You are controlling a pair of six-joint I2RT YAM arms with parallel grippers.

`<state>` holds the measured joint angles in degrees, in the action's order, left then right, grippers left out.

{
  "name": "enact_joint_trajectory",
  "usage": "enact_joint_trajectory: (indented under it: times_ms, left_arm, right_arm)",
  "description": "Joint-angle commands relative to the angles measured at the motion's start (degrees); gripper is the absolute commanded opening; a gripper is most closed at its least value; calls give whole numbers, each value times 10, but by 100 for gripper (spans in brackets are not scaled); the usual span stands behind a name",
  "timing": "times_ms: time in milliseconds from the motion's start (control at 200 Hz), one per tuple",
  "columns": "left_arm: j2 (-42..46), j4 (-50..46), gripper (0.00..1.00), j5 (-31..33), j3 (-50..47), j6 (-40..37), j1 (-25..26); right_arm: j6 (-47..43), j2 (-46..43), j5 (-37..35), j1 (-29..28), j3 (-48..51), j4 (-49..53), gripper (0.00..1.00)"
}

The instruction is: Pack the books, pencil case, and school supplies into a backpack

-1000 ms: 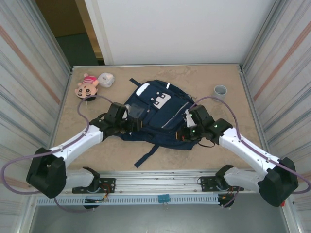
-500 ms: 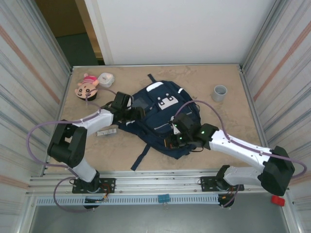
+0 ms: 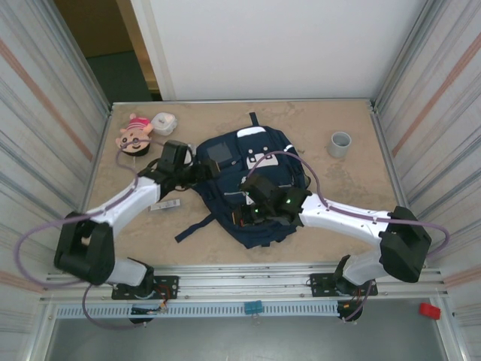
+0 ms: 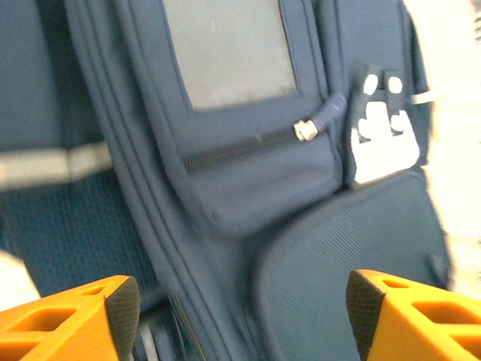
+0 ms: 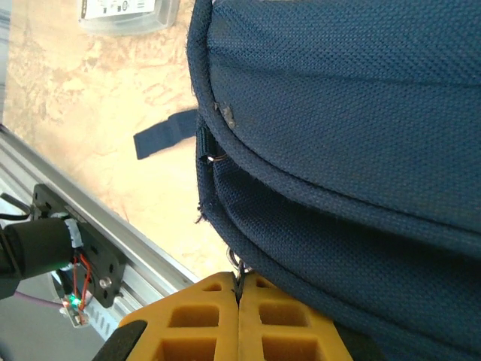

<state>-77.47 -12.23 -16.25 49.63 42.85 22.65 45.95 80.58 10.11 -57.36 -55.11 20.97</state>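
A: What lies at the left of the counter [image 3: 346,180]?

B: A pink doll head [image 3: 134,135] sits in the far-left corner, with a small white container [image 3: 164,123] just beside it.

A: And the left tool?

B: The left tool [image 4: 242,308] is released. Its 2 orange fingers [image 4: 68,320] stand wide apart above the front of the backpack [image 3: 259,177], close to the grey patch [image 4: 229,49] and the white patch [image 4: 379,143] with 2 dark squares.

A: Is anything loose nearby?

B: 1 packet [image 3: 164,204] lies flat on the counter beside the left arm, just left of the backpack. A strap [image 3: 194,227] trails from the backpack toward the near edge.

A: Where is the backpack itself?

B: It lies mid-counter, flat, with its front pocket facing up.

A: And the right tool?

B: The right tool [image 5: 239,297] is clenched at the backpack's near edge. Its tips are pressed together on a small metal pull [image 5: 237,265] at the seam.

A: What is farther right?

B: A grey cup [image 3: 340,144] stands upright near the far-right corner, well apart from the backpack.
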Motion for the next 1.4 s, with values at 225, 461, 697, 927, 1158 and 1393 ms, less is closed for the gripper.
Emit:
enact_joint_trajectory:
  times_ms: [225, 461, 697, 927, 1158, 1393]
  left_arm:
    - [128, 50, 59, -58, -142, 267, 44]
    - [118, 138, 45, -52, -195, 347, 70]
    - [93, 213, 36, -56, -214, 388, 82]
    - [70, 244, 21, -62, -222, 402, 89]
    - [79, 182, 0, -53, -217, 360, 76]
    - [118, 80, 0, -58, -209, 269, 7]
  right_arm:
    - [-14, 24, 27, 1, -30, -30, 0]
    - [-17, 29, 33, 1, -32, -31, 0]
    - [-14, 31, 37, 1, -31, -36, 0]
    - [-13, 26, 37, 1, -28, -37, 0]
    - [-37, 2, 30, 21, -25, 18, 0]
    - [-96, -73, 39, 110, 6, 132, 0]
